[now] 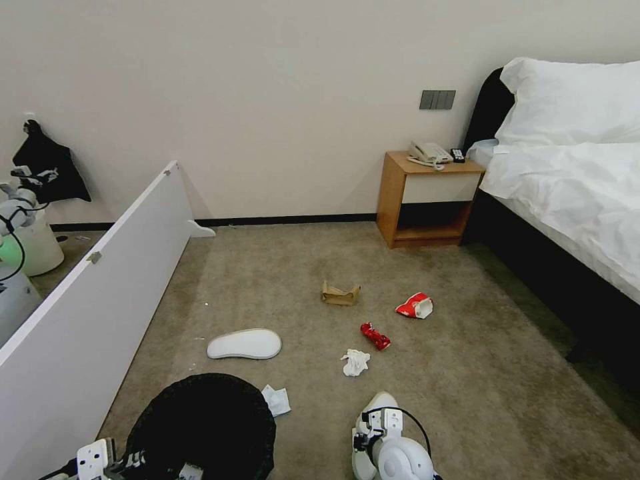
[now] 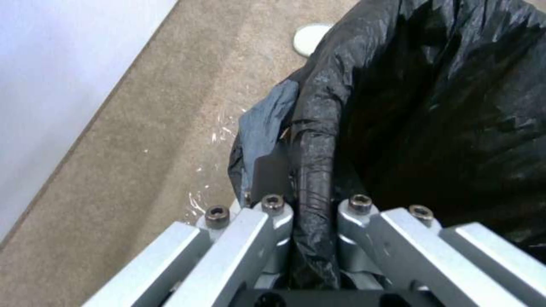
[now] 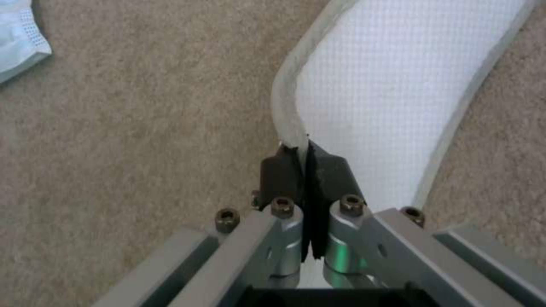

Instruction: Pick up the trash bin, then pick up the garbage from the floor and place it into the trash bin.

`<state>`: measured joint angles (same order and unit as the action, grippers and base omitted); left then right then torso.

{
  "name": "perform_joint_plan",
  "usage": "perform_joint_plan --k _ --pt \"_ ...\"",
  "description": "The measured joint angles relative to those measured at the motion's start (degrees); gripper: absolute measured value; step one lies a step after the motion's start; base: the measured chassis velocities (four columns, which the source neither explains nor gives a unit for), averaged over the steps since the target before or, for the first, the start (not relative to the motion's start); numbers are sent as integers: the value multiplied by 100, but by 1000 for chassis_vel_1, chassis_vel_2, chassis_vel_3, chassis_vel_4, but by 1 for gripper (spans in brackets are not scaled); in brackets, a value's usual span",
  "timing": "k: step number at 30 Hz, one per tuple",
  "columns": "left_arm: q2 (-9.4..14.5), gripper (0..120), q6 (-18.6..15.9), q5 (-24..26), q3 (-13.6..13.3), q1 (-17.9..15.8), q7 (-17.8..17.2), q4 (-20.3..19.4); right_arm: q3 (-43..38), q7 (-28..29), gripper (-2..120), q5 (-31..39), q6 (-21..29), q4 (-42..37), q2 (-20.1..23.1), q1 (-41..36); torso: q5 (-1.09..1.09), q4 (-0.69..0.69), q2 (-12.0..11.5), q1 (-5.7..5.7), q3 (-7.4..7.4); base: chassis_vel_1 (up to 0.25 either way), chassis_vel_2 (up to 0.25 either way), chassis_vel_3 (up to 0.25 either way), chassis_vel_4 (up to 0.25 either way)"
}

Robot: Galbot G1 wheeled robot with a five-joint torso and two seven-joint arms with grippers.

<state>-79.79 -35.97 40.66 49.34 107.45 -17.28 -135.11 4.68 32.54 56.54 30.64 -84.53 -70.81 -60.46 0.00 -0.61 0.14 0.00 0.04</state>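
The trash bin (image 1: 200,427), lined with a crinkly black bag, stands at my lower left. My left gripper (image 1: 137,460) is shut on its bagged rim (image 2: 313,140); in the left wrist view the gripper (image 2: 315,209) clamps the rim from both sides. My right gripper (image 1: 369,427) is low over the carpet, shut on the edge of a white slipper (image 3: 387,106), whose tip (image 1: 381,402) pokes out beyond it. The dark pads (image 3: 279,170) pinch the slipper's rim. Ahead on the floor lie a second slipper (image 1: 244,344), a tissue (image 1: 355,362), a red wrapper (image 1: 375,335), a red-and-white cup (image 1: 415,305) and brown cardboard (image 1: 340,294).
A pale face mask lies beside the bin, also seen near the held slipper. A white board (image 1: 87,300) runs along the left. A wooden nightstand (image 1: 427,197) and a bed (image 1: 573,200) stand at the right. A white bucket (image 1: 27,247) sits behind the board.
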Motion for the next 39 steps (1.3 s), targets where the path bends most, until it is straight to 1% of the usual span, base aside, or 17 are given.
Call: perform_joint_plan --k 11,13,14,17,20,23,24,25,28,29,30,31,32,34,35,38,39 --pt "11 4 3 -2 -95 -15 -2 -2 -346 -81 0 -131 -50 -502 301 -285 0 0 0 0 0 0 0 0 0" --pt "60 4 -3 25 -166 -28 -17 -37 -686 -444 0 -387 -376 -885 678 -483 1 -1 0 0 0 0 0 0 0" --pt "60 4 -3 25 -166 -28 -17 -37 -686 -444 0 -387 -376 -885 678 -483 1 -1 0 0 0 0 0 0 0" --pt "176 4 -45 48 -248 -116 -42 -43 -1181 -1043 0 -558 -840 -1398 1136 -763 1 -1 0 0 0 0 0 0 0" --pt "229 4 -70 73 -281 -163 -65 -44 -1352 -1270 0 -684 -1003 -1555 1268 -873 1 0 0 0 0 0 0 0 0" --pt "342 4 -176 167 -391 -345 -139 -49 -1721 -1806 0 -1018 -1401 -1927 1479 -1101 1 -1 0 0 0 0 0 0 0" --pt "351 4 -207 175 -444 -459 -164 -34 -1871 -2076 0 -1299 -1690 -2049 1514 -1164 0 -1 0 0 0 0 0 0 0" --pt "351 4 -207 175 -444 -459 -164 -34 -1871 -2076 0 -1299 -1690 -2049 1514 -1164 0 -1 0 0 0 0 0 0 0" --pt "391 4 -258 238 -524 -603 -211 16 -2090 -2614 0 -1812 -2279 -2216 1522 -1224 0 0 0 0 0 0 0 0 0" --pt "391 4 -258 238 -524 -603 -211 16 -2090 -2614 0 -1812 -2279 -2216 1522 -1224 0 0 0 0 0 0 0 0 0" --pt "446 4 -278 279 -541 -631 -225 16 -2133 -2818 0 -1867 -2536 -2281 1527 -1226 0 0 0 0 0 0 0 0 0" --pt "505 4 -296 322 -550 -658 -236 12 -2157 -2992 0 -1883 -2782 -2331 1530 -1218 1 0 0 0 0 0 0 0 0" --pt "505 4 -296 322 -550 -658 -236 12 -2157 -2992 0 -1883 -2782 -2331 1530 -1218 1 0 0 0 0 0 0 0 0" --pt "620 4 -350 460 -555 -715 -253 -37 -2187 -3464 0 -1745 -3396 -2514 1542 -1127 1 0 0 0 0 0 0 0 0" --pt "620 4 -350 460 -555 -715 -253 -37 -2187 -3464 0 -1745 -3396 -2514 1542 -1127 1 0 0 0 0 0 0 0 0" --pt "666 4 -414 586 -596 -787 -255 -61 -2034 -4200 0 -1314 -3769 -2867 1559 -872 -1 -1 0 0 0 0 0 0 0" --pt "666 4 -414 586 -596 -787 -255 -61 -2034 -4200 0 -1314 -3769 -2867 1559 -872 -1 -1 0 0 0 0 0 0 0"
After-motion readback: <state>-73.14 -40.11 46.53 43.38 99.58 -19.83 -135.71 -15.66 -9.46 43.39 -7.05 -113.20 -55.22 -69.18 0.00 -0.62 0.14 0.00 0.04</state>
